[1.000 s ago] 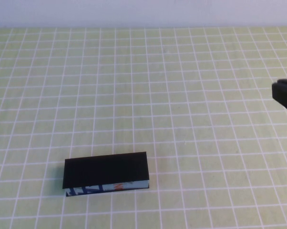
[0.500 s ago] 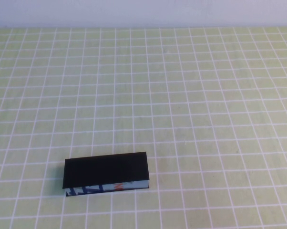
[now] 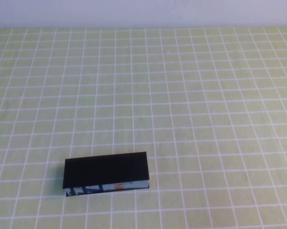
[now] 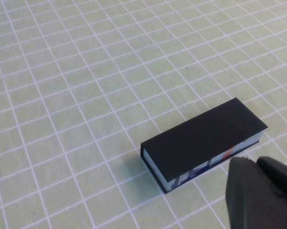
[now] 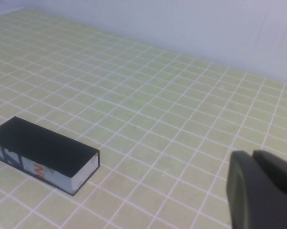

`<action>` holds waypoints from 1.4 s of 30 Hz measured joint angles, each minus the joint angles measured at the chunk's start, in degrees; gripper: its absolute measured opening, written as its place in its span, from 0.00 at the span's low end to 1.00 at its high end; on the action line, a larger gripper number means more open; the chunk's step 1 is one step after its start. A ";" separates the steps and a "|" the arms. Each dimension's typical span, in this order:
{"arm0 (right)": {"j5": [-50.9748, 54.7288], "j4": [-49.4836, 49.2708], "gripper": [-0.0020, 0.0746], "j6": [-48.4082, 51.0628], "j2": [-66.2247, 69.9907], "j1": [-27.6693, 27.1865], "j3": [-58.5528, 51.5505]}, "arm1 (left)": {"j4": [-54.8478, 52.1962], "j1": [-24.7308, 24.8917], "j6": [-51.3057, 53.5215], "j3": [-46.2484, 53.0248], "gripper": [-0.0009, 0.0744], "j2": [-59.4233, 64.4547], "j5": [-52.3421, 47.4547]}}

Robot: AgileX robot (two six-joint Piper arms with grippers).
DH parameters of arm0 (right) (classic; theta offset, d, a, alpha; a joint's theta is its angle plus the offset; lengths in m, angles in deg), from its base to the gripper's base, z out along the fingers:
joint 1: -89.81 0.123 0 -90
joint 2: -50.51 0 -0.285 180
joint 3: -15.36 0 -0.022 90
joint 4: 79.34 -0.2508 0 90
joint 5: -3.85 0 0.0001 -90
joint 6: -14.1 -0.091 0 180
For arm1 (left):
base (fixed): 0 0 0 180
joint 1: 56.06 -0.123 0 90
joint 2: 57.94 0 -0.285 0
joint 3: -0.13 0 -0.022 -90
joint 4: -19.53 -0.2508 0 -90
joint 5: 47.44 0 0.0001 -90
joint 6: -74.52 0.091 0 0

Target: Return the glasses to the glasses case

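So we've got the glasses case (image 3: 106, 173) sitting closed on the green gridded tablecloth (image 3: 191, 95), toward the near-left part of the table, black lid up and its light blue printed side band facing our side. The glasses themselves aren't visible anywhere. Best guess is they're inside the shut case, but we honestly can't confirm that.

Neither arm shows up in the high view. The left gripper (image 4: 262, 191) hangs high up, above the cloth and not touching it. The right gripper (image 5: 260, 191) is well apart from the case, off toward the right of the table. For both, we only see a dark bit of the fingers, but the jaws are shut.

What could go wrong: if the job isn't actually done, a sloppy reach down to it could shove the light case across the cloth. And if the lid isn't fully seated, a bump could pop it open.
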 joint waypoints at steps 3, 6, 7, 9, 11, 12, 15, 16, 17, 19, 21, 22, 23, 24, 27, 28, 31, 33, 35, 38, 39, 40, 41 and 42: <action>-0.11 0.00 0.01 0.00 -0.10 0.00 0.00 | 0.00 0.00 -0.03 0.00 0.01 0.00 0.00; -0.20 0.00 0.01 0.00 -0.10 0.00 0.00 | 0.00 0.00 -0.03 0.00 0.01 0.00 -0.10; -0.20 0.00 0.01 0.00 -0.10 0.00 0.00 | 0.00 0.00 -0.03 0.00 0.01 0.00 -0.10; -0.20 0.00 0.01 0.00 -0.10 0.00 0.00 | 0.00 0.00 -0.03 0.00 0.01 0.00 -0.10; -0.20 0.00 0.01 0.00 -0.10 0.00 0.00 | 0.00 0.00 -0.03 0.00 0.01 0.00 -0.10; -0.20 0.00 0.01 0.00 -0.10 0.00 0.00 | 0.00 0.00 -0.03 0.00 0.01 0.00 -0.10; -0.23 0.00 0.01 0.00 -0.10 0.00 0.00 | 0.00 0.00 -0.03 0.00 0.01 0.00 -0.22; -0.23 0.00 0.01 0.00 -0.10 0.00 0.00 | 0.00 0.00 -0.03 0.00 0.01 0.00 -0.22; -0.23 0.00 0.01 0.00 -0.10 0.00 0.00 | 0.00 0.00 -0.14 0.00 0.01 0.00 -0.22; -0.23 0.00 0.01 0.00 -0.10 0.00 0.00 | 0.00 0.00 -0.13 0.00 0.01 0.00 -0.34; -0.23 0.00 0.01 0.00 -0.10 0.00 0.00 | 0.00 -0.69 0.11 0.00 0.01 -0.05 -0.45; -0.23 0.00 0.01 0.00 -0.10 0.00 0.00 | -0.10 -1.60 0.55 0.00 0.01 -0.14 -0.45; -0.23 0.00 0.01 0.00 -0.10 0.00 0.00 | 0.01 -2.90 1.07 0.00 0.01 -0.27 -0.45; -0.23 0.04 0.01 0.00 -0.10 0.00 0.00 | 0.16 -4.18 1.62 0.00 0.01 -0.31 -0.45; -0.23 0.04 0.01 0.00 -0.10 0.00 0.00 | 2.31 -10.35 4.81 0.29 0.01 -0.46 -0.06; -0.23 0.04 0.01 0.00 -0.10 0.00 0.00 | 3.51 -12.66 6.24 0.79 0.01 -0.55 0.95; -0.23 0.04 0.01 0.00 -0.10 0.00 0.00 | 8.09 -18.96 10.91 3.53 0.01 -0.55 6.28; -0.33 0.04 0.01 0.00 -0.10 0.00 0.00 | 10.59 -22.40 13.48 5.99 0.01 -0.71 11.99; -0.33 0.04 0.01 0.00 -0.10 0.00 0.00 | 11.55 -24.99 14.77 9.43 0.01 -1.68 17.99; -0.33 0.04 0.01 0.00 -0.10 0.00 0.00 | 10.87 -26.31 15.58 15.11 0.01 -5.22 26.13; -0.33 0.04 0.01 0.00 -0.10 0.00 0.00 | 10.30 -26.57 15.58 17.13 0.01 -6.41 28.47; -0.33 0.04 0.01 0.00 -0.10 0.00 0.00 | 9.90 -27.01 16.11 19.09 0.01 -7.90 31.19; -0.33 0.04 0.01 0.00 -0.10 0.00 0.00 | 9.81 -27.56 16.52 21.02 0.01 -9.45 33.46; -0.33 0.04 0.01 0.00 -0.10 0.00 0.00 | 9.67 -28.11 16.79 22.48 0.01 -10.97 35.11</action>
